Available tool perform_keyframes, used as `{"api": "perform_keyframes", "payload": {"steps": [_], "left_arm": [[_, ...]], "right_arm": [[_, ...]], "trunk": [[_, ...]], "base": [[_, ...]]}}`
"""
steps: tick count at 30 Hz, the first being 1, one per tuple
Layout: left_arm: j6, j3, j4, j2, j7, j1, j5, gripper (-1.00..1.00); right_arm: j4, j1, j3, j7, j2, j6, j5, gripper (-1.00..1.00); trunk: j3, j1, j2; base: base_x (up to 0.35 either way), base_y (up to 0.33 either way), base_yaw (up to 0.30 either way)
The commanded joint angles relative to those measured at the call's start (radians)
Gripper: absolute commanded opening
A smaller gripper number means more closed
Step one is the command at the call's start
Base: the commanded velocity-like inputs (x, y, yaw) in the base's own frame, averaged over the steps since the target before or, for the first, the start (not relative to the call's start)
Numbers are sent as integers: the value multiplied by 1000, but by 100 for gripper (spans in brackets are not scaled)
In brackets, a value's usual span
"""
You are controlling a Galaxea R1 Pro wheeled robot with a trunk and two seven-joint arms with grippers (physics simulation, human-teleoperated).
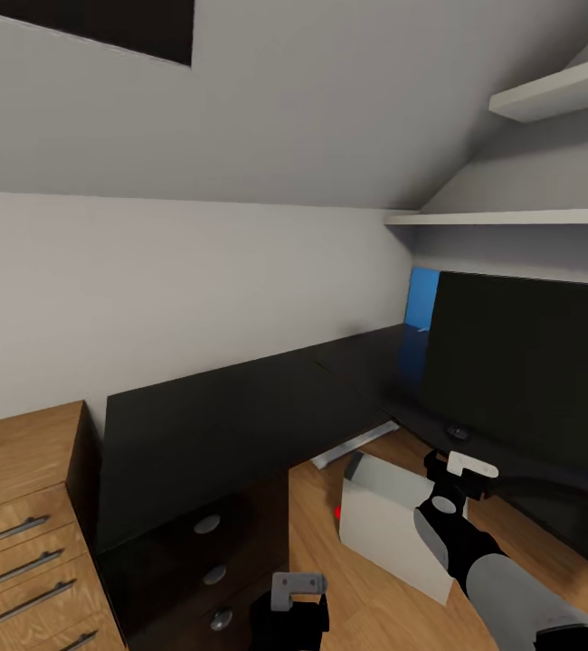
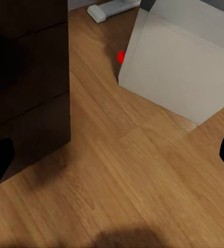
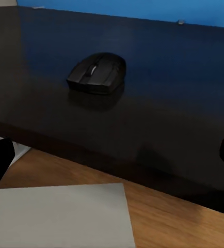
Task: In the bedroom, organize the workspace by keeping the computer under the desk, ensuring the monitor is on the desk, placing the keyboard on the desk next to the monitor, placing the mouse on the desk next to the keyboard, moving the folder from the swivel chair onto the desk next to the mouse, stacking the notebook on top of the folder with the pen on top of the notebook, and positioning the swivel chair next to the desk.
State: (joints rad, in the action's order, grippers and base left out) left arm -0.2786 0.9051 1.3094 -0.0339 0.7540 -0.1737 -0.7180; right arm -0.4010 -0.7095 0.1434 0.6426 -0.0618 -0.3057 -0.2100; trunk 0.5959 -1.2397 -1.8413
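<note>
Jaws, left: I see the left gripper low at the head view's bottom edge, spread apart with nothing between the fingers; in its wrist view the dark tips sit at either side over bare wood floor.
Jaws, right: the right gripper hangs just in front of the desk edge, over the computer's far end; its tips stand wide in the right wrist view and hold nothing.
Drawer unit: black, round silver knobs, directly beside my left gripper, under the near wing of the desk.
Drawer chest: light wood with bar handles, at the far left, touching the desk's side.
Computer: pale grey box on the floor in the desk's open corner, not under the top, red dot at a lower corner; the left wrist view shows it close to the drawer unit.
Desk: glossy black L-shaped top running along the wall.
Mouse: small and dark, on the desk near its front edge, just beyond my right gripper, in front of the monitor.
Monitor: wide black screen standing on the right wing.
Blue panel: on the wall behind the monitor.
Shelves: two white boards above.
</note>
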Motion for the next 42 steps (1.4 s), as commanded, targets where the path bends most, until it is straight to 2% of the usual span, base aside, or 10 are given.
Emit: {"api": "perform_keyframes", "payload": {"steps": [1, 24, 36, 42], "left_arm": [[-4, 2, 1, 0, 7, -1, -4, 100], [-4, 3, 1, -1, 4, -1, -4, 100], [-4, 3, 1, -1, 4, -1, -5, 100], [-4, 2, 1, 0, 4, -1, -5, 100]], "right_arm": [[1, -1, 7, 4, -1, -5, -12, 100], [-1, -1, 7, 5, 0, -2, -17, 100], [-1, -1, 6, 6, -1, 2, -16, 100], [-2, -1, 3, 7, -3, 35, -19, 100]], "trunk": [[1, 0, -1], [1, 0, -1], [1, 0, -1], [1, 0, -1]], "base": [[31, -1, 0], [84, -5, 0], [10, -2, 0], [0, 0, 0]]}}
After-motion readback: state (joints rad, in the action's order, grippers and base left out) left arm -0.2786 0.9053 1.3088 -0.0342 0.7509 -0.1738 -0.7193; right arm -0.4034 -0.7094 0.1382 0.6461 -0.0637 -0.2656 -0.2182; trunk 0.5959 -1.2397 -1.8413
